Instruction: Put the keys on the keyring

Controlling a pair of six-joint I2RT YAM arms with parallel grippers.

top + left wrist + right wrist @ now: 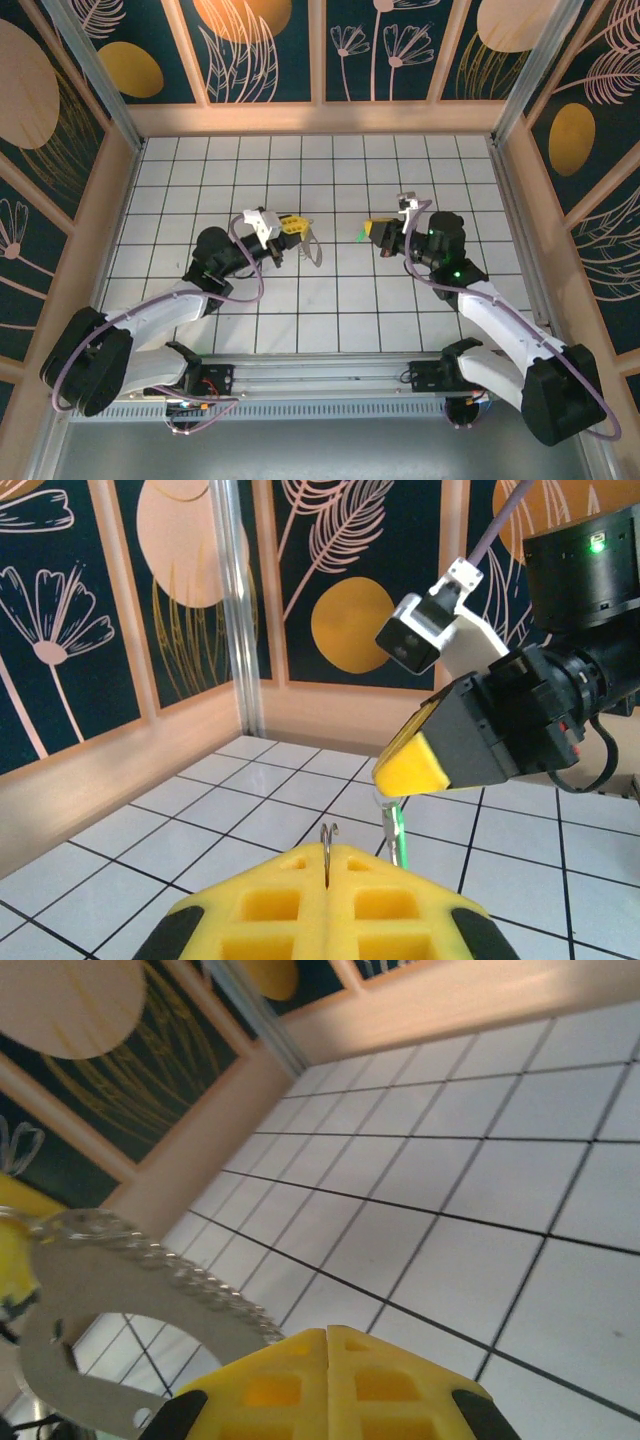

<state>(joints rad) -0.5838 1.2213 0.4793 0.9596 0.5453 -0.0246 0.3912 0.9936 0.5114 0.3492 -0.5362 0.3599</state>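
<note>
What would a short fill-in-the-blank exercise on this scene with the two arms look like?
1. The left gripper pinches the keyring; the key is held by the ____ gripper.
2. The key's plastic head is coloured ____.
3. The fingers of the left gripper and right gripper are ____.
Missing words: right, green, yellow.
</note>
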